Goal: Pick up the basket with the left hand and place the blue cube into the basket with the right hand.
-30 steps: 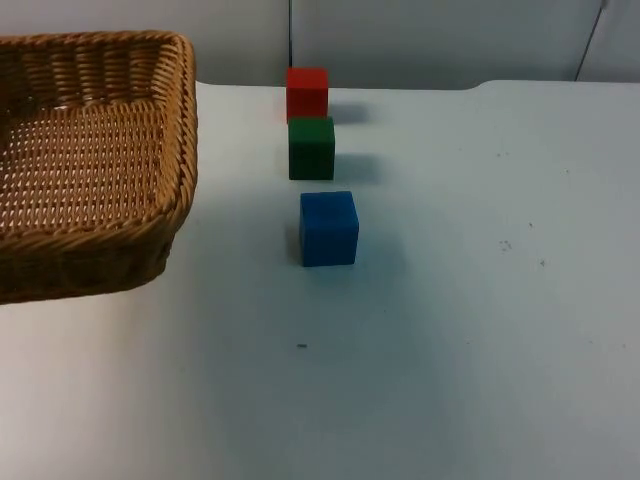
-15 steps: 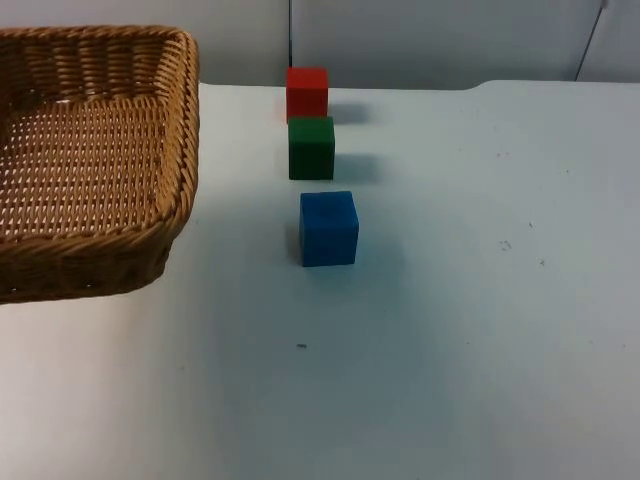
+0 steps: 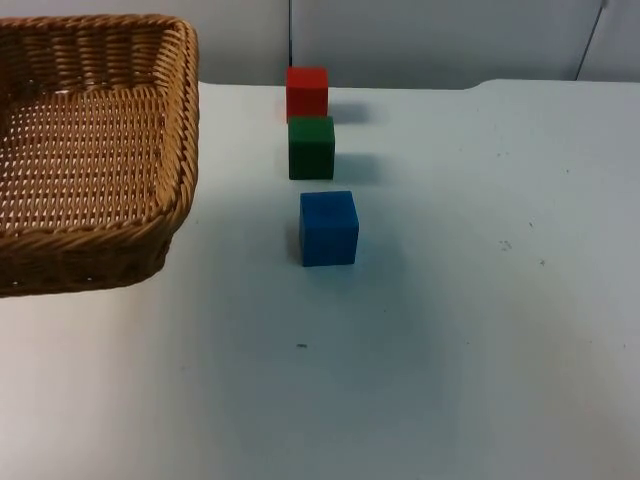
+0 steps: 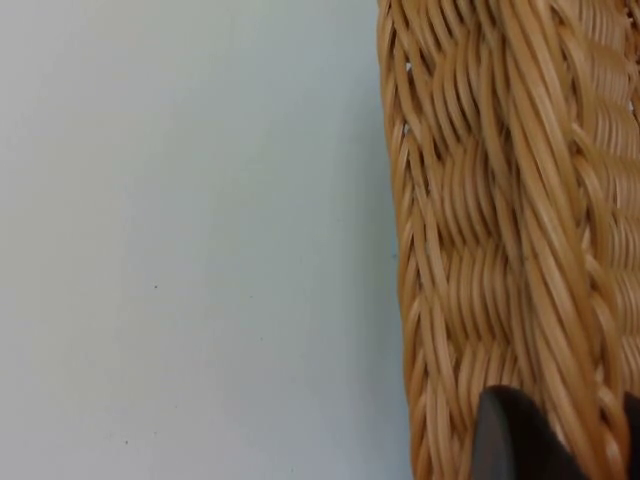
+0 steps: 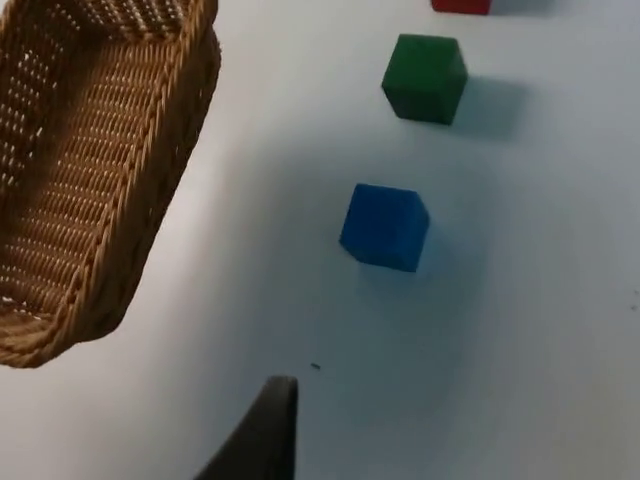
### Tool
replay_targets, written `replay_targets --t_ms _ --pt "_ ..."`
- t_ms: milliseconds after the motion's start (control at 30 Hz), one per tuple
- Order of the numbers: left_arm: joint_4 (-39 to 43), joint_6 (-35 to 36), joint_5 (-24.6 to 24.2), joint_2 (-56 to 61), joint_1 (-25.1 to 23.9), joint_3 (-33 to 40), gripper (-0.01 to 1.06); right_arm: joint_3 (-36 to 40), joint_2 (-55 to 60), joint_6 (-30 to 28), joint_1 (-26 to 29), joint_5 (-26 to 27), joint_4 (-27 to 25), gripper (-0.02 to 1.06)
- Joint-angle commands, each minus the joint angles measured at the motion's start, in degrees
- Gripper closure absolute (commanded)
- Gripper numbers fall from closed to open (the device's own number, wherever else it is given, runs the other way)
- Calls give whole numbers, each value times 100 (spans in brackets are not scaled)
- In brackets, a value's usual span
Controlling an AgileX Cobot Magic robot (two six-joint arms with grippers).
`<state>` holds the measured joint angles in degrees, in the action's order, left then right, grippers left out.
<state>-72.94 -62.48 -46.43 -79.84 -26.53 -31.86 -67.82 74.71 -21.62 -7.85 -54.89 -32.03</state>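
Observation:
The woven wicker basket (image 3: 90,150) hangs a little above the white table at the left, with nothing in it. My left gripper (image 4: 565,445) is shut on the basket's rim (image 4: 540,200), with a black fingertip (image 4: 500,440) against the outer wall. The blue cube (image 3: 328,228) sits on the table just right of the basket, apart from it. In the right wrist view the blue cube (image 5: 385,227) lies ahead of my right gripper (image 5: 275,440), which hovers above the table short of the cube, with the basket (image 5: 90,170) beside it.
A green cube (image 3: 311,147) and a red cube (image 3: 307,93) stand in a row behind the blue one, towards the grey partition wall (image 3: 430,40). The table (image 3: 480,330) stretches bare to the right and front.
The basket has shifted slightly towards the wall and levelled out in the left gripper's hold. The three cubes have not moved.

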Motion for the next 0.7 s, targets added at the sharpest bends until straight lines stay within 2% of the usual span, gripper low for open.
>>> replay_targets --t_ms 0,100,133,200,267,300,367,467,500,600,667 --pt "-224 -36 -152 66 -13 -2 105 -312 548 33 -476 152 137 6" --pt "-222 -36 -166 66 -13 -2 105 -626 1263 705 -1205 628 819 6" --pt "-222 -36 -166 66 -13 -2 105 -626 1263 705 -1205 628 819 6" --pt "-235 -36 -167 66 -13 -2 105 -823 1728 1330 -1677 1000 1412 6" --pt "-236 -36 -167 90 -13 -2 105 -966 2122 1827 -2053 1386 1764 7" --pt "-236 -36 -167 90 -13 -2 105 -966 2122 1827 -2053 1386 1764 7" --pt "-236 -36 -146 149 -13 -2 105 -1116 2527 2308 -2352 1733 2037 9" --pt "-225 -36 -146 214 -13 -2 105 -1251 2968 3076 -2516 2028 2440 9" --pt "-225 -36 -146 214 -13 -2 105 -1251 2968 3076 -2516 2028 2440 9" --pt "-225 -36 -146 291 -13 -2 105 -1260 3386 3622 -2547 2226 2640 9" --pt "-225 -36 -157 289 -13 -2 105 -1260 3504 3664 -2547 2240 2640 9"
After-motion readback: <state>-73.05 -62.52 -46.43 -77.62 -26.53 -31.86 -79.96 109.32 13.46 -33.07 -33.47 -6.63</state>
